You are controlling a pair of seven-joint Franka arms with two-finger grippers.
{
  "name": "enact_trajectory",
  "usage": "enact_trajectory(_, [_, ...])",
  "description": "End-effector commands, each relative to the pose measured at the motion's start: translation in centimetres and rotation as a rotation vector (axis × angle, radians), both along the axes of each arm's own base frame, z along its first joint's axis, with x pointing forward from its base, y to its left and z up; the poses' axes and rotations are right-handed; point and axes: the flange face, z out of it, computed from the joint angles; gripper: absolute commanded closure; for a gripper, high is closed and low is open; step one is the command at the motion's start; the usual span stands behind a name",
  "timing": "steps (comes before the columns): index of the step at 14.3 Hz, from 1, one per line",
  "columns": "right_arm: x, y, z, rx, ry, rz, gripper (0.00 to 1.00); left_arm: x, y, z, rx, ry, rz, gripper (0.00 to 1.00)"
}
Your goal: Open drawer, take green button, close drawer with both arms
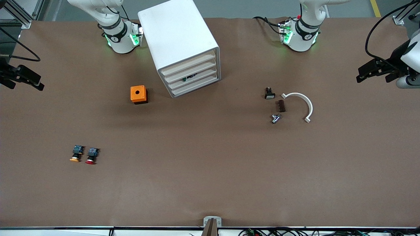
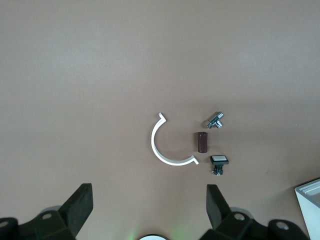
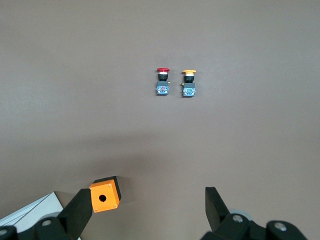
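Peeking green inside shut drawer

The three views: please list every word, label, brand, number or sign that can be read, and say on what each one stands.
No text can be read in any view.
Each arm's base, for example the left arm's, carries a small dark round mark on its band: too small to read.
The cabinet, the orange box, the yellow-capped button and the red-capped button show no lettering.
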Motion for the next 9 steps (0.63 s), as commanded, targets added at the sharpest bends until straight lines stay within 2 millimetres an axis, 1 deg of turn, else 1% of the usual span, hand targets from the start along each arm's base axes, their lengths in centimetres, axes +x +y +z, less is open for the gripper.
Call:
enact_trajectory(1, [-0.3, -0.3, 0.6, -0.004, -0.005, -0.003, 0.00, 0.1, 0.3, 0.2, 0.017, 0.010, -0.012, 0.00])
enact_trajectory(3, [-0.3, -0.1, 0.7, -0.001, -0.006, 0.000, 0.00, 0.1, 0.3, 0.0, 0.016, 0.016, -0.002, 0.00])
enact_trajectory(7, [-0.3, 0.1, 0.5, 0.002, 0.009, 0.003, 0.00, 1.6, 0.0, -3.3, 0.014, 0.083, -0.008, 0.00])
enact_trajectory(9, [-0.2, 0.0, -0.1, 0.003, 0.024, 0.002, 0.00, 2.3, -0.1, -5.2, 0.010, 0.119, -0.009, 0.00])
